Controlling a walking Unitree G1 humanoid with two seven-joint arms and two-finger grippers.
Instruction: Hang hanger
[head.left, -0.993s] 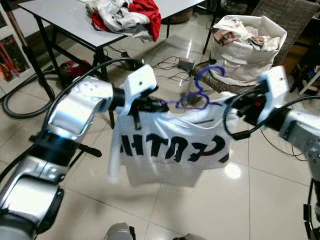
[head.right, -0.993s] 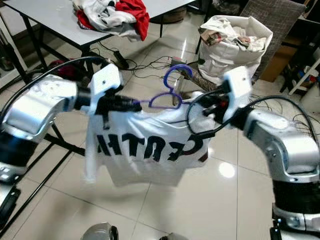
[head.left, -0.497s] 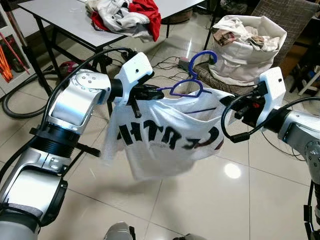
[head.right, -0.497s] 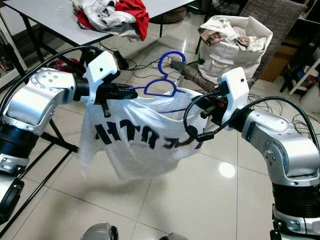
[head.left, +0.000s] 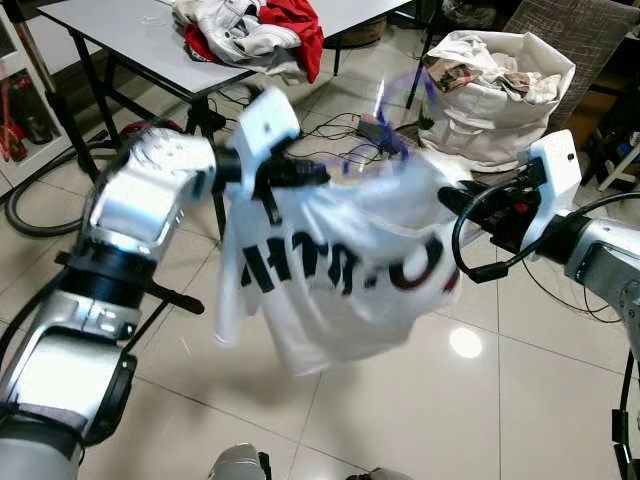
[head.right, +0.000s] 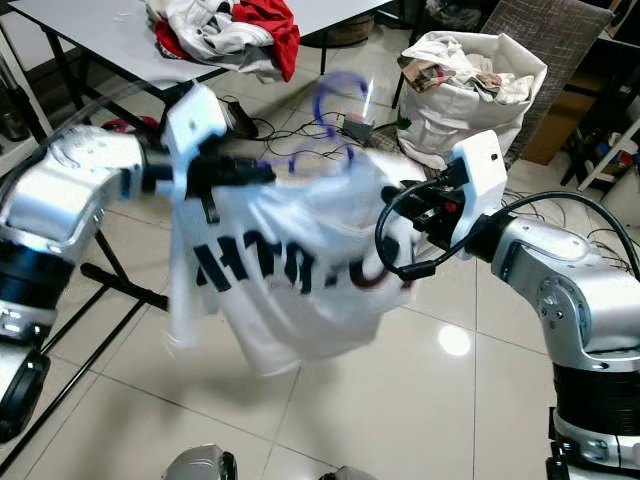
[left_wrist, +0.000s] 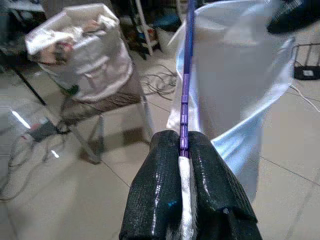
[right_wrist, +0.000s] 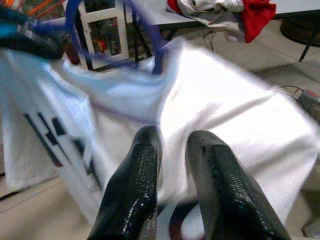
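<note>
Step in hand: carrying; the robot holds a blue hanger (head.right: 330, 120) with a white T-shirt (head.right: 290, 270) on it, up between its 2 arms. No rail or hook to hang it on can be made out.
Left gripper (left_wrist: 183, 150): pressed together on the hanger's thin blue arm, with a fold of white cloth caught between the 2 black fingers.
Right gripper (right_wrist: 172, 150): its 2 fingers stand slightly apart, with the shirt's white cloth right in front of them. Whether they have hold of any cloth cannot be told.
Hanger: blurred, its hook pointing up above the shirt's collar, held in mid-air above the tiled floor (head.left: 400, 410).
T-shirt: hangs slack and bunched between the arms, black lettering across it.
Surroundings: a table (head.left: 130, 40) with a heap of clothes (head.left: 255, 30) stands beyond the left arm; a full white bag (head.left: 500, 90) sits beyond the right arm.
Next move, as a judgement: find a rail, keep the left grip firm, level the hanger, and lift its hook over the rail.
</note>
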